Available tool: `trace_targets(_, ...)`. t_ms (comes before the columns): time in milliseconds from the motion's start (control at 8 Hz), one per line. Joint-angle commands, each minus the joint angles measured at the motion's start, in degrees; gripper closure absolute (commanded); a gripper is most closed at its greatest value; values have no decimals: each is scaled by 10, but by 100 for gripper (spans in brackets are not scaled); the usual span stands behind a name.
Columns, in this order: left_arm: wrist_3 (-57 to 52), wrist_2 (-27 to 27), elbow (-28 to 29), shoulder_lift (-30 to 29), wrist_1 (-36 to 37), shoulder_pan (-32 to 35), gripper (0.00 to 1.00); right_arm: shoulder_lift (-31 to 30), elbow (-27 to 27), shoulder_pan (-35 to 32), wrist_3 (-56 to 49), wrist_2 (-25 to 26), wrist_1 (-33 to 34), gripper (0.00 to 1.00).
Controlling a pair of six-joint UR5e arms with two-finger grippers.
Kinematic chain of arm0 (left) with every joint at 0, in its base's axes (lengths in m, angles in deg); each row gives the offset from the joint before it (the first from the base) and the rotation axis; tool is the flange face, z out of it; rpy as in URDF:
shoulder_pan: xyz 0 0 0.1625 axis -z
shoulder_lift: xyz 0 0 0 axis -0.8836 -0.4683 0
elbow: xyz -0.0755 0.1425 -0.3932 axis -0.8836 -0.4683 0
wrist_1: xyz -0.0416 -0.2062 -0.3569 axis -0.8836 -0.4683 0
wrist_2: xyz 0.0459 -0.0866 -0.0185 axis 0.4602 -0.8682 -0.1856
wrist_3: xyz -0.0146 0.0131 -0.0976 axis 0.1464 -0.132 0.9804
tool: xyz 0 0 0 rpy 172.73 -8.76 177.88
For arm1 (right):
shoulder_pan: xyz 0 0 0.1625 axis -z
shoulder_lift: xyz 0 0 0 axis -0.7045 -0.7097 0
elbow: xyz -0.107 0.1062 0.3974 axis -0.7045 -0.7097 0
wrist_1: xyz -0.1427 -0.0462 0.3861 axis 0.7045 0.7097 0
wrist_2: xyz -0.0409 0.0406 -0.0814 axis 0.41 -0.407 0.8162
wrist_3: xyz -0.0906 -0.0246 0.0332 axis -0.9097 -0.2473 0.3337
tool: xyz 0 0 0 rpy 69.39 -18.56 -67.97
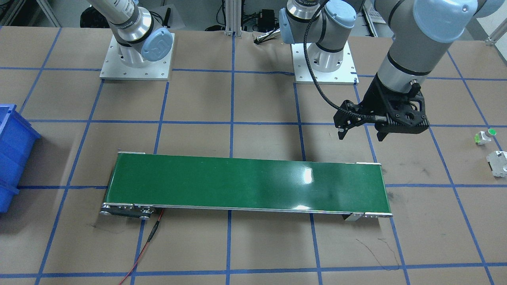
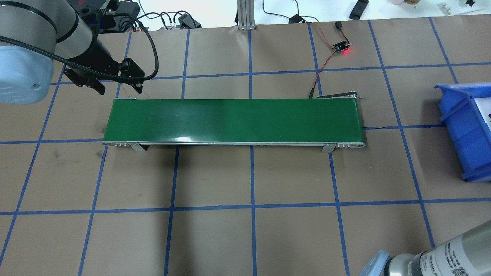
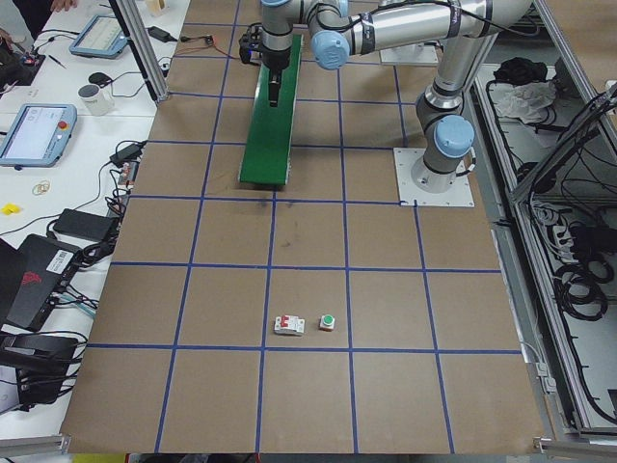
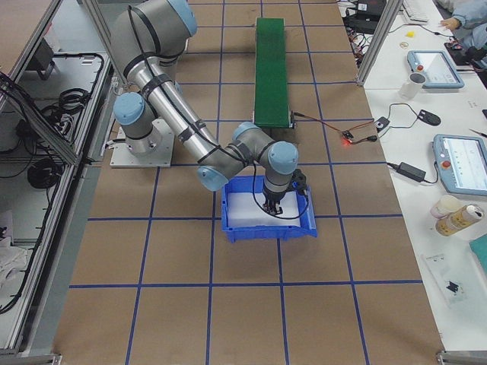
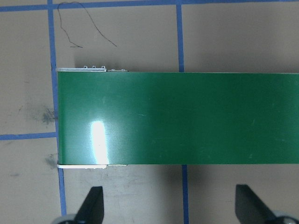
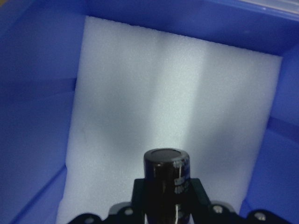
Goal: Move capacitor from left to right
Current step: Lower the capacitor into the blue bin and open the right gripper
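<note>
Dark brown-black and glossy, the capacitor [image 6: 167,179] is clamped between the two fingers of the right end effector [image 6: 167,198]. It sits over the white foam [image 6: 154,84] lining the blue bin [image 6: 37,93] at the tabletop's [image 1: 253,245] right edge; whether it touches the foam cannot be told. Pale print runs down its side, too blurred to read. The left end effector [image 5: 170,205] hangs over the left end of the green conveyor belt [image 1: 245,182], fingers spread wide apart. A moulded logo marks the right arm's blue joint cap [image 1: 157,44]. Near the left edge lie a green-capped white part [image 1: 486,136] and a white-grey blocky part [image 1: 497,161].
</note>
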Motion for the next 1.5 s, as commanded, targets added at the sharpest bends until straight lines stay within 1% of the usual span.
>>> trace_targets(0, -3, 0, 0, -2, 0, -1, 0, 4, 10, 1, 8, -1, 23, 32)
trace_targets(125, -8, 0, 1, -3, 1, -1, 0, -3, 10, 1, 12, 0, 20, 10)
trace_targets(250, -3, 0, 1, -3, 1, -1, 0, -24, 10, 1, 15, -1, 16, 5)
trace_targets(375, 2, 0, 1, -4, 1, -1, 0, -52, 10, -2, 44, 0, 9, 0)
trace_targets(500, 3, 0, 0, -4, 1, -1, 0, -92, 8, -8, 50, -1, -25, 0)
trace_targets(750, 4, -1, 2, -4, 1, -1, 0, -188, -10, -39, 68, 0, -131, 0)
trace_targets(1000, 5, -1, 1, -5, 0, -1, 0, -245, -49, -104, 151, 2, -270, 0)
trace_targets(1250, 5, -3, 1, -5, 0, -1, 0, -293, -58, -177, 241, 0, -356, 0)
trace_targets(1375, 5, -3, 1, -5, 1, -1, 0, -310, -58, -224, 304, 1, -367, 0)
